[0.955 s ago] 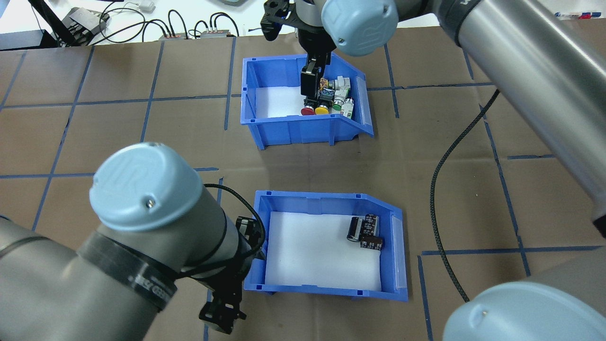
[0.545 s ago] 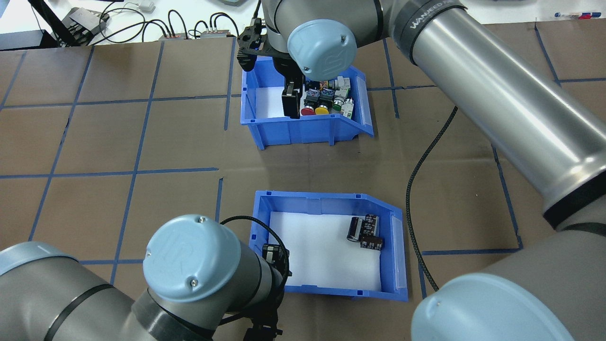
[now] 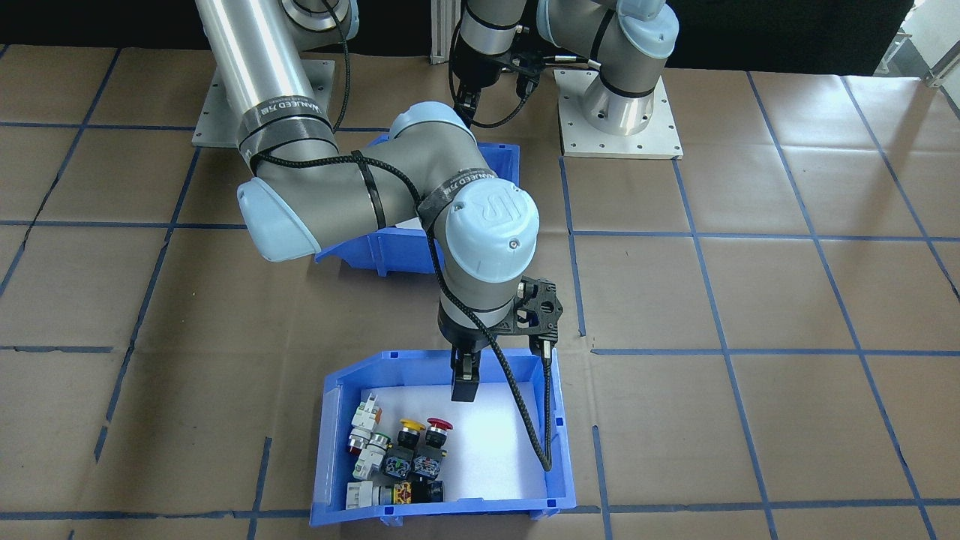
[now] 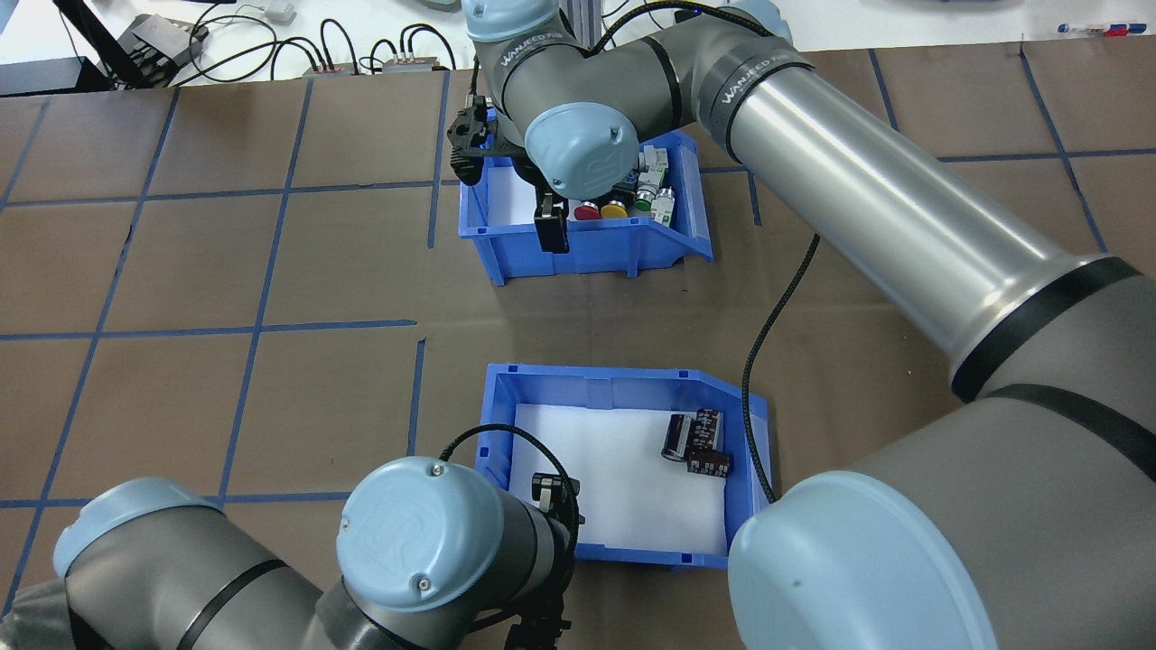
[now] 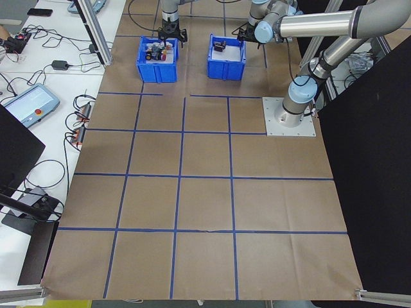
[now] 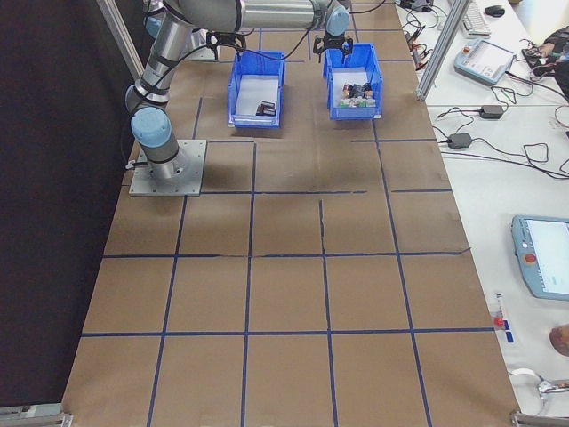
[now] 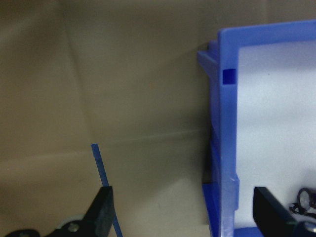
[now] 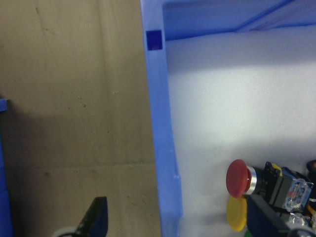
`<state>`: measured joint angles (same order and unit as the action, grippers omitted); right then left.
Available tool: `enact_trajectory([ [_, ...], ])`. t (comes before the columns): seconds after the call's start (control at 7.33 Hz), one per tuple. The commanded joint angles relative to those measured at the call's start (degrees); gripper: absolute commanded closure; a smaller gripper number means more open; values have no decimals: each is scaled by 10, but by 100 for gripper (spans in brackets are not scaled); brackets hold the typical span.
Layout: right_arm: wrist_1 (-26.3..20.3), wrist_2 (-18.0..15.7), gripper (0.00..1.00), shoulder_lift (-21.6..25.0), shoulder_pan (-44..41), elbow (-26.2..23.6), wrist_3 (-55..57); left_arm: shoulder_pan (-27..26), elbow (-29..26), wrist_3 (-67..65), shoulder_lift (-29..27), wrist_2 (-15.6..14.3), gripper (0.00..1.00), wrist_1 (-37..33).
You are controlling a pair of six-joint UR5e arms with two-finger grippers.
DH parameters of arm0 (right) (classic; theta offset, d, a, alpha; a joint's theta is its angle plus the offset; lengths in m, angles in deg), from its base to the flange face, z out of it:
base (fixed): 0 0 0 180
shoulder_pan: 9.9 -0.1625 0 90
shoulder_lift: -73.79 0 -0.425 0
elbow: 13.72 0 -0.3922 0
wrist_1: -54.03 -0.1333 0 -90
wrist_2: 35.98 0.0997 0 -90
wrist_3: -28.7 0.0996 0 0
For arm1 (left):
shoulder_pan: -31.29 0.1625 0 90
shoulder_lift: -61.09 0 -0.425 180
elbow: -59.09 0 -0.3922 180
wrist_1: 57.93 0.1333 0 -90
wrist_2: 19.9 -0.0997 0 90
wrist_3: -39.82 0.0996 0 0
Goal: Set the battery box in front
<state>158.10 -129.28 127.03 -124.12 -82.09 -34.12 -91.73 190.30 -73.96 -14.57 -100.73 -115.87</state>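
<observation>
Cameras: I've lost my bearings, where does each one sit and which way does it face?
Front-facing: across the table, facing the robot; switch bin nearest, both arms shown.
Overhead: behind the shoulders, looking forward; battery box nearest, both arms.
Exterior left: table end; both bins far away, left arm nearer.
Exterior right: opposite end; right arm nearer.
Left wrist: looks down between open fingers straddling the battery box wall.
Right wrist: same, astride the switch bin wall; red button also appears overhead.
</observation>
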Motion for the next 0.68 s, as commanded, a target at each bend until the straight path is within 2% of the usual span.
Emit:
enact_trajectory([
  [0.0,31,0,0,-23,-3,-1,1,-11,6,3,-17,-2,1,17],
  [0.14,35,-1,3,-31,-8,1,3,-13,16,1,-20,-2,1,17],
  [0.27,46,-2,15,-34,-10,2,1,-13,15,1,-31,-5,1,19],
  [0.55,46,-15,52,-25,-9,3,-3,-13,15,0,-42,-5,9,39],
])
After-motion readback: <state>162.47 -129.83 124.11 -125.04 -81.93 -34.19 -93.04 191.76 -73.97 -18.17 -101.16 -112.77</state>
